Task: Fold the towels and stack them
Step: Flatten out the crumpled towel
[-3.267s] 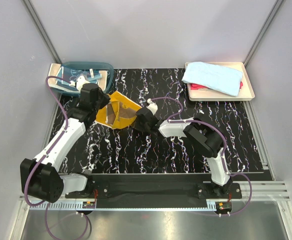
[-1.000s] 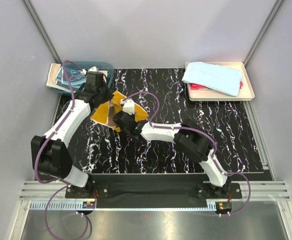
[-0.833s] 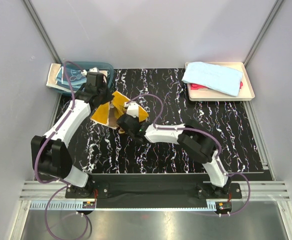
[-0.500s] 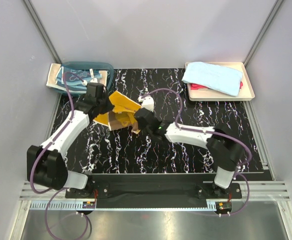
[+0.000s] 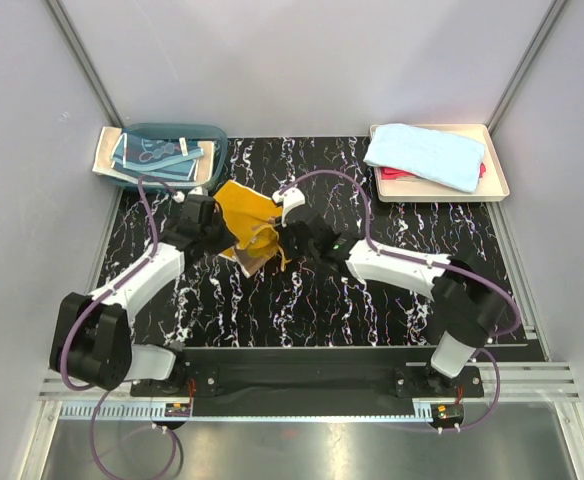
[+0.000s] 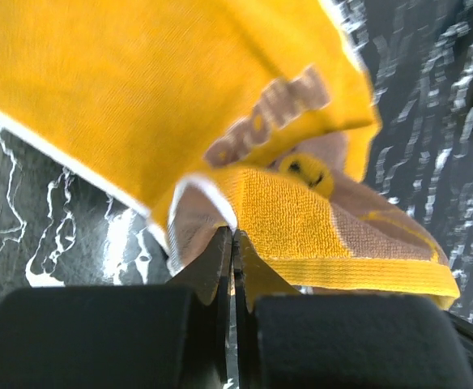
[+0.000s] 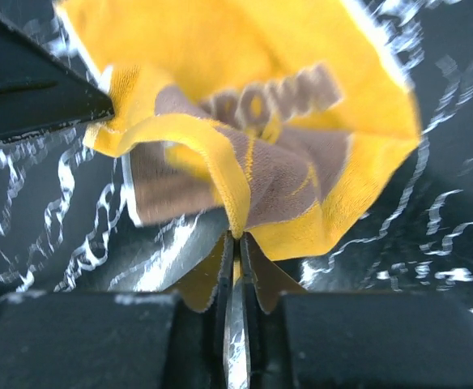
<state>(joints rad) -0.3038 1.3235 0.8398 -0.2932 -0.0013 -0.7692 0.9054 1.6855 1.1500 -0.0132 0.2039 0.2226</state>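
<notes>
An orange-yellow square cloth towel [image 5: 244,215], printed with a brown bear and "BROWN" lettering, is seen bunched up over the black white-veined table top [image 5: 272,310], left of its middle and between the two arms. The fingers of the left gripper [image 6: 232,247] are pressed fully together, and a white-edged hem of this towel is pinched between them. The right gripper [image 7: 235,247] is likewise closed to a thin slit on a raised fold of the same towel, at its yellow edge. From overhead, the two grippers are found on opposite sides of the cloth, near each other. A dusty blue towel [image 5: 152,152] is held in a translucent teal plastic basin [image 5: 219,140] at the far left corner. A plain light blue folded towel [image 5: 427,155] is laid over a red towel [image 5: 397,174] in a cream rectangular tray [image 5: 494,165] at the far right corner, well apart from both grippers.
</notes>
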